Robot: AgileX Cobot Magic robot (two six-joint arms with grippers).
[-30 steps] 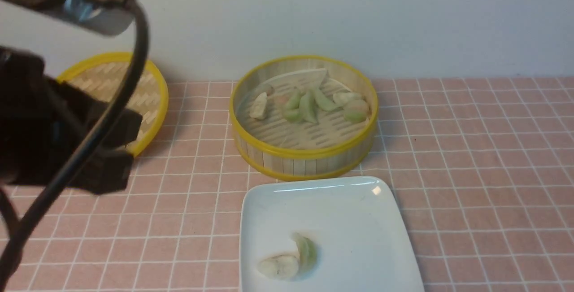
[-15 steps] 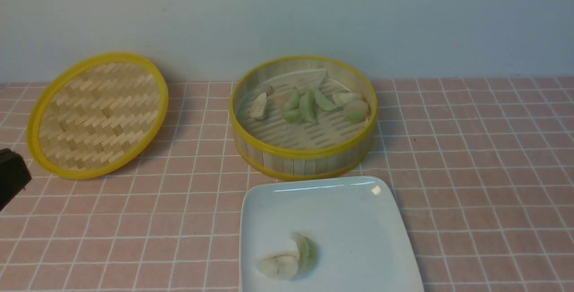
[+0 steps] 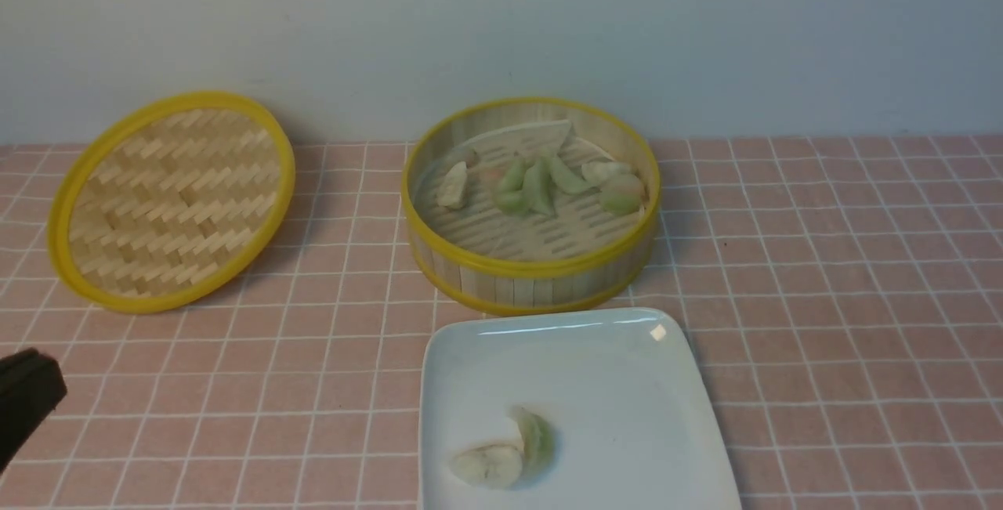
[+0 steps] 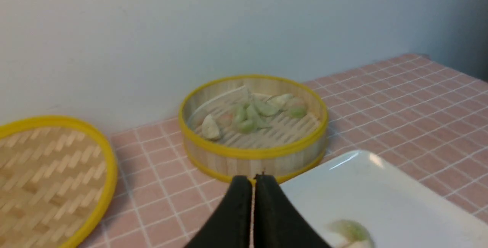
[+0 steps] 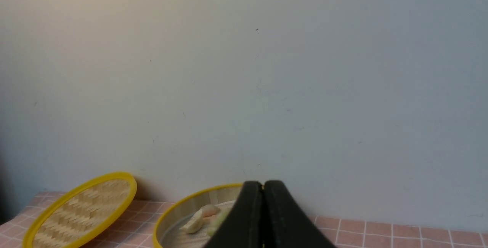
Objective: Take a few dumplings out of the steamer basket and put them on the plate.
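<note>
A pink-checked tabletop (image 3: 862, 259) ran back to a plain pale wall (image 3: 705, 24); the round bamboo steamer basket (image 3: 533, 279), yellow-rimmed, stood mid-table; glossy green and cream dumplings (image 3: 539, 187) were bunched on its slatted floor; two more lay touching on the white plate (image 3: 611, 369) just in front; a woven lid (image 3: 168, 200) stood tilted to the left. Left gripper (image 4: 252, 181): fingers pressed together, empty, well left of the plate; right gripper (image 5: 263, 185): likewise closed on nothing.

Glossy plate (image 3: 611, 369), bamboo steamer basket (image 3: 533, 287), woven bamboo lid (image 3: 168, 200)
</note>
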